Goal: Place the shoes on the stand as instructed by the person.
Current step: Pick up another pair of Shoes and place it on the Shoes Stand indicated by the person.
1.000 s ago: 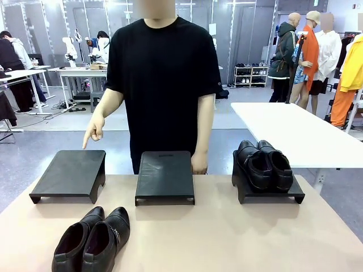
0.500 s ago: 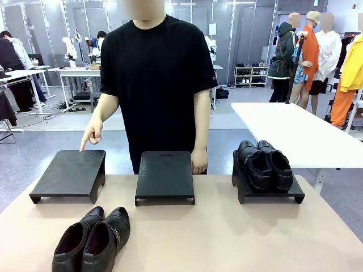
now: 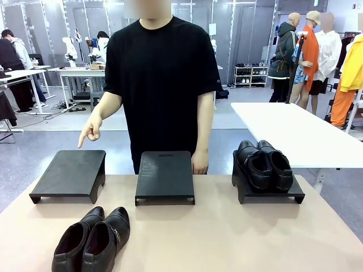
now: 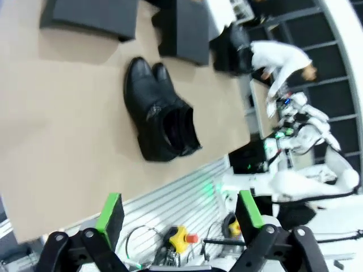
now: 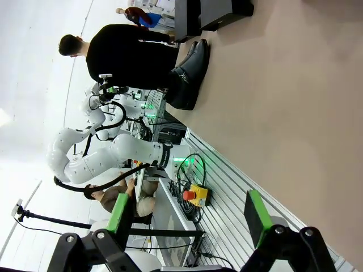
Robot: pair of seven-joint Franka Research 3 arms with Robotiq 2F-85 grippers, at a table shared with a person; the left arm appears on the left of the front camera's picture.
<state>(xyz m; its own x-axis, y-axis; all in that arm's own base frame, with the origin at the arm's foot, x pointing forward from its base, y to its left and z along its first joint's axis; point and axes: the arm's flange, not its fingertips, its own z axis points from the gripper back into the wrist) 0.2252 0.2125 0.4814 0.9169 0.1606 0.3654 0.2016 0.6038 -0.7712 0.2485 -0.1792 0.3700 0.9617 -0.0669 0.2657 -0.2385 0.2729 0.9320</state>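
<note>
One pair of glossy black shoes [image 3: 93, 239], one with a small metal buckle, lies on the table at the front left, toes toward the stands. A second pair [image 3: 265, 164] sits on the right stand [image 3: 244, 195]. The person's hand [image 3: 89, 130] points a finger down at the bare left stand [image 3: 71, 173]; the other hand rests behind the bare middle stand [image 3: 165, 174]. In the left wrist view my left gripper [image 4: 180, 212] hangs open above the table's near edge, with the front pair [image 4: 159, 116] ahead of it. My right gripper [image 5: 189, 212] is open too, well away from that pair [image 5: 187, 76].
The three black stands line the far half of the tan table [image 3: 227, 238]. A white table [image 3: 300, 133] stands behind on the right. The right wrist view shows the left arm [image 5: 102, 156] and a yellow box with a red button [image 5: 195, 195] below the table's edge.
The person's pointing hand has drifted slightly to the left over the left stand. Shoes, stands and my right gripper have not moved; my left gripper has shifted slightly.
</note>
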